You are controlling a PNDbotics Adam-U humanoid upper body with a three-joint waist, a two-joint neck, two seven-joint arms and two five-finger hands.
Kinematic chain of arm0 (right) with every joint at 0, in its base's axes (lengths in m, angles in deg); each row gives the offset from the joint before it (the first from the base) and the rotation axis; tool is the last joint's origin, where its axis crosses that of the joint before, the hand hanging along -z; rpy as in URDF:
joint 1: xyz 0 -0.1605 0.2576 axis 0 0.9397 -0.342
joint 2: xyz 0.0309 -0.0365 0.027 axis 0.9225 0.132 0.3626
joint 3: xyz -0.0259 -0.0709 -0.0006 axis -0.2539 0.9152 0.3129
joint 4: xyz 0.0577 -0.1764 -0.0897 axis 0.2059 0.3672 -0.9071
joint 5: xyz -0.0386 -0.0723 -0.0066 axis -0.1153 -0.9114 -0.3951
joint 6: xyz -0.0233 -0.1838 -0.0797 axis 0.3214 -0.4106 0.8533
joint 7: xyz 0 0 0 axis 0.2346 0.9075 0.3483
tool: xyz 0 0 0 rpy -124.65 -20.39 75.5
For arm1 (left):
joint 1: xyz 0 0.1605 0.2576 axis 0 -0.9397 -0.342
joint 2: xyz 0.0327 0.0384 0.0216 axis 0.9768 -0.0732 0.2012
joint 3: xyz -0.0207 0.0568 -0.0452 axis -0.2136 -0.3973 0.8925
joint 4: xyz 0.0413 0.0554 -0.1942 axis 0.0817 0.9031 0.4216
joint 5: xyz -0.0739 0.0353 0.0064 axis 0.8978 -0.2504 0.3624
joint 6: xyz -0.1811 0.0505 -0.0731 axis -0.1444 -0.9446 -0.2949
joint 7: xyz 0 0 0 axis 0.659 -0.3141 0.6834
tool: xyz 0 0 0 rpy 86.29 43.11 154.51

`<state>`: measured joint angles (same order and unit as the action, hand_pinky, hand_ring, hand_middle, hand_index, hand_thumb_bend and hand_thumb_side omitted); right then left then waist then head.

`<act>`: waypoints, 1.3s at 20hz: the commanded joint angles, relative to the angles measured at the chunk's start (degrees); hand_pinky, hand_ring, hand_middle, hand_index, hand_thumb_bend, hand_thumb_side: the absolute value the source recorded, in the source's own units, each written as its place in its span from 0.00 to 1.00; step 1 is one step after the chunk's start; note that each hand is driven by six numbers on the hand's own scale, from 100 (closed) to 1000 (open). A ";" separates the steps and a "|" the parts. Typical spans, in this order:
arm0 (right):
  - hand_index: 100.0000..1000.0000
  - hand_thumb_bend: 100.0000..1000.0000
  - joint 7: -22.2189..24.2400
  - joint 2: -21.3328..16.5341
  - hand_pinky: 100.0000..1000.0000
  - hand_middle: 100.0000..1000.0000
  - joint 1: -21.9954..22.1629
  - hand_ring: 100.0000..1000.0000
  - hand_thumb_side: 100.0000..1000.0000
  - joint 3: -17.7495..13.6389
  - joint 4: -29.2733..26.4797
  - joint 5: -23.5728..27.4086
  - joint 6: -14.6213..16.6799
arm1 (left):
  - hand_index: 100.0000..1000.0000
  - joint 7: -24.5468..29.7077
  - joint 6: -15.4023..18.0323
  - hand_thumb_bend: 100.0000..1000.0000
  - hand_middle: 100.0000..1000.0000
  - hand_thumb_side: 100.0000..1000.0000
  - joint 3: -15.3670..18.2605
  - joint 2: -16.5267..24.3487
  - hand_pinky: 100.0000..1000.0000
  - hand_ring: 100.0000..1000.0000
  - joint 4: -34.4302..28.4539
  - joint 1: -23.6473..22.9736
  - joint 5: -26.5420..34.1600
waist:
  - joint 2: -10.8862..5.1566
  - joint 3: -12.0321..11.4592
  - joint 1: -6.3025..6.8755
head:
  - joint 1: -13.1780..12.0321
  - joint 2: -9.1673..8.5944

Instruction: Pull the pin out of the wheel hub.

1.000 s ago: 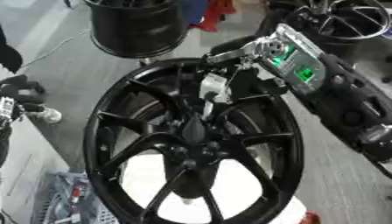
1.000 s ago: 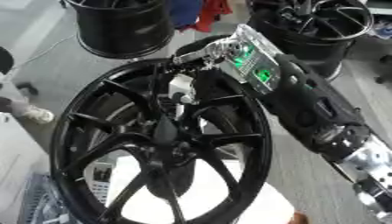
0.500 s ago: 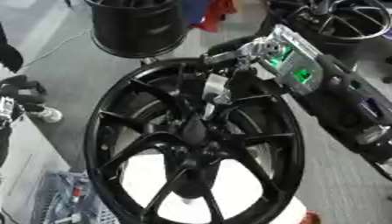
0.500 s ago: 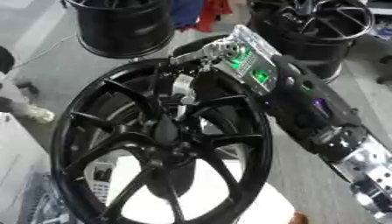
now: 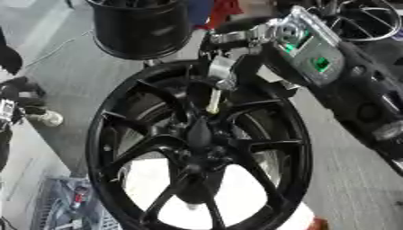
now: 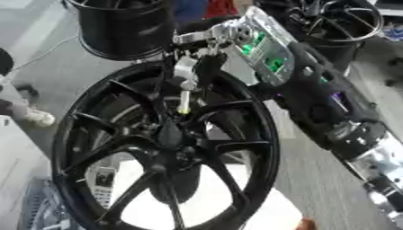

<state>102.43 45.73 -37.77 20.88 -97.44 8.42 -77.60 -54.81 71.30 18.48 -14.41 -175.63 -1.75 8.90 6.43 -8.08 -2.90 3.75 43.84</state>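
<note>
My right hand (image 5: 236, 49) pinches the pin (image 5: 213, 99) by its top, holding it upright above the black wheel hub (image 5: 197, 150) centre so it draws out straight; left hand idle at the far left edge

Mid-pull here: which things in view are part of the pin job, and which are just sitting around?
Part of the job:
- wheel hub, black, spoked
- pin, pale, hanging from the fingers above the hub centre
- right robot hand, fingers curled round the pin's top

Lying about:
- black rim at the far left
- another spoked wheel at the far right
- grey tray of small parts, lower left
</note>
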 commanded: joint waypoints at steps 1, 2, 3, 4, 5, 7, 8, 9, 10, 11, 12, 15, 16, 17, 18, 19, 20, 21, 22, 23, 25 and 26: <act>0.55 0.00 -1.62 -1.83 0.31 0.44 -2.81 0.37 0.00 -2.80 -2.10 0.67 -0.96 | 0.79 0.23 -0.01 0.00 0.66 0.64 -0.17 1.01 0.57 0.58 -1.00 0.44 0.17 | -1.02 0.17 0.22 | -0.02 0.28; 0.55 0.00 -2.02 -1.94 0.30 0.44 -3.27 0.37 0.00 -3.32 -2.22 0.70 -1.15 | 0.79 0.24 -0.02 0.00 0.66 0.64 -0.16 1.05 0.57 0.58 -0.99 0.41 0.16 | -1.08 0.21 0.19 | -0.01 0.28; 0.55 0.00 -2.51 -2.19 0.30 0.44 -3.72 0.37 0.00 -3.97 -2.40 0.69 -1.29 | 0.79 0.23 -0.04 0.00 0.66 0.64 -0.12 1.09 0.57 0.58 -0.97 0.36 0.15 | -1.15 0.29 0.14 | 0.00 0.28; 0.55 0.00 -2.93 -2.55 0.30 0.44 -3.98 0.37 0.00 -4.51 -2.66 0.70 -1.37 | 0.79 0.21 -0.05 0.00 0.66 0.64 -0.09 1.13 0.57 0.58 -0.96 0.32 0.13 | -1.20 0.36 0.09 | -0.02 0.28; 0.55 0.00 -3.39 -3.32 0.30 0.44 -4.03 0.37 0.00 -5.15 -3.10 0.80 -1.41 | 0.79 0.19 -0.07 0.00 0.66 0.64 -0.04 1.17 0.57 0.58 -0.94 0.26 0.09 | -1.24 0.46 0.03 | -0.10 0.28; 0.55 0.00 -4.48 -5.74 0.30 0.44 -3.35 0.37 0.00 -6.67 -4.44 1.33 -1.61 | 0.79 0.11 -0.10 0.00 0.66 0.64 0.08 1.25 0.57 0.58 -0.92 0.15 0.01 | -1.30 0.64 -0.10 | -0.34 0.28; 0.55 0.00 -5.23 -7.36 0.30 0.44 -2.56 0.37 0.00 -7.64 -5.33 1.78 -1.81 | 0.79 0.05 -0.12 0.00 0.66 0.64 0.14 1.29 0.57 0.58 -0.91 0.12 -0.03 | -1.30 0.70 -0.17 | -0.48 0.28; 0.55 0.00 -6.14 -9.19 0.30 0.44 -1.44 0.37 0.00 -8.75 -6.16 2.30 -2.14 | 0.79 -0.02 -0.13 0.00 0.66 0.64 0.21 1.32 0.57 0.58 -0.90 0.10 -0.08 | -1.28 0.79 -0.24 | -0.69 0.28; 0.55 0.00 -7.38 -11.39 0.30 0.44 0.25 0.36 0.00 -10.16 -7.12 3.05 -2.51 | 0.79 -0.07 -0.15 0.00 0.66 0.64 0.26 1.33 0.57 0.58 -0.91 0.11 -0.11 | -1.24 0.87 -0.32 | -0.84 0.28; 0.55 0.00 -8.88 -13.77 0.30 0.44 2.43 0.36 0.00 -11.79 -8.14 3.90 -2.95 | 0.79 -0.14 -0.17 0.00 0.66 0.64 0.34 1.33 0.57 0.58 -0.91 0.13 -0.15 | -1.17 0.97 -0.39 | -1.01 0.28; 0.55 0.00 -10.49 -15.99 0.30 0.44 4.79 0.36 0.00 -13.42 -9.16 4.71 -3.43 | 0.79 -0.20 -0.19 0.00 0.66 0.64 0.41 1.32 0.57 0.58 -0.91 0.13 -0.21 | -1.09 1.04 -0.44 | -1.14 0.28; 0.55 0.00 -16.51 -21.66 0.30 0.44 13.37 0.36 0.00 -19.28 -10.59 5.54 -5.70 | 0.79 -0.44 -0.21 0.00 0.66 0.64 0.65 1.30 0.57 0.58 -0.98 0.19 -0.38 | -0.76 1.39 -0.53 | -1.51 0.28; 0.55 0.00 -18.53 -22.83 0.30 0.44 16.11 0.36 0.00 -21.10 -10.53 5.10 -6.32 | 0.79 -0.49 -0.21 0.00 0.66 0.64 0.69 1.31 0.57 0.58 -1.01 0.21 -0.44 | -0.66 1.47 -0.55 | -1.52 0.28; 0.56 0.00 -20.45 -23.61 0.31 0.44 19.18 0.37 0.00 -23.02 -9.93 4.20 -7.13 | 0.79 -0.56 -0.21 0.00 0.66 0.64 0.75 1.26 0.57 0.58 -1.04 0.28 -0.47 | -0.53 1.62 -0.54 | -1.59 0.28; 0.56 0.00 -22.51 -23.86 0.31 0.44 22.47 0.37 0.00 -25.10 -9.18 3.29 -7.87 | 0.79 -0.60 -0.22 0.00 0.66 0.64 0.78 1.19 0.57 0.58 -1.06 0.36 -0.48 | -0.40 1.69 -0.50 | -1.67 0.28; 0.56 0.00 -24.62 -23.63 0.31 0.45 25.63 0.37 0.00 -27.12 -8.20 2.80 -8.59 | 0.79 -0.63 -0.21 0.00 0.66 0.64 0.82 1.13 0.57 0.58 -1.09 0.39 -0.51 | -0.25 1.78 -0.40 | -1.86 0.28; 0.56 0.00 -26.92 -23.14 0.31 0.45 28.61 0.37 0.00 -29.13 -7.01 2.35 -9.34 | 0.79 -0.67 -0.19 0.00 0.66 0.64 0.86 1.08 0.57 0.58 -1.12 0.40 -0.55 | -0.13 1.82 -0.31 | -2.00 0.28; 0.63 0.00 -29.25 -22.51 0.35 0.51 31.40 0.41 0.00 -30.99 -5.64 1.70 -10.21 | 0.79 -0.73 -0.16 0.00 0.66 0.64 0.93 1.05 0.57 0.58 -1.15 0.40 -0.58 | 0.00 1.90 -0.19 | -2.16 0.28; 0.67 0.00 -31.60 -21.63 0.40 0.55 33.90 0.45 0.00 -32.76 -4.42 0.94 -11.15 | 0.79 -0.81 -0.12 0.00 0.66 0.64 1.01 1.03 0.57 0.58 -1.19 0.41 -0.61 | 0.10 1.94 -0.09 | -2.25 0.28; 0.79 0.00 -33.96 -20.59 0.57 0.68 36.03 0.59 0.00 -34.38 -3.54 0.38 -12.00 | 0.79 -0.91 -0.09 0.00 0.66 0.64 1.10 1.00 0.57 0.58 -1.22 0.42 -0.61 | 0.19 2.02 0.01 | -2.38 0.28; 0.85 0.02 -39.41 -17.98 0.71 0.77 39.97 0.72 0.02 -37.54 -2.73 0.02 -13.65 | 0.79 -1.08 -0.07 0.00 0.66 0.64 1.24 0.91 0.57 0.58 -1.25 0.44 -0.60 | 0.33 2.25 0.17 | -2.60 0.28; 0.87 0.07 -42.34 -16.68 0.75 0.79 41.60 0.75 0.07 -38.83 -2.71 -0.06 -14.42 | 0.79 -1.11 -0.08 0.00 0.66 0.64 1.25 0.86 0.58 0.58 -1.25 0.45 -0.63 | 0.38 2.37 0.22 | -2.64 0.28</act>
<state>63.33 29.33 4.22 -15.39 -100.08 8.91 -91.14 -55.60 71.18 19.30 -14.37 -175.64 -1.96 8.54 7.41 -5.72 -2.75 1.38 43.84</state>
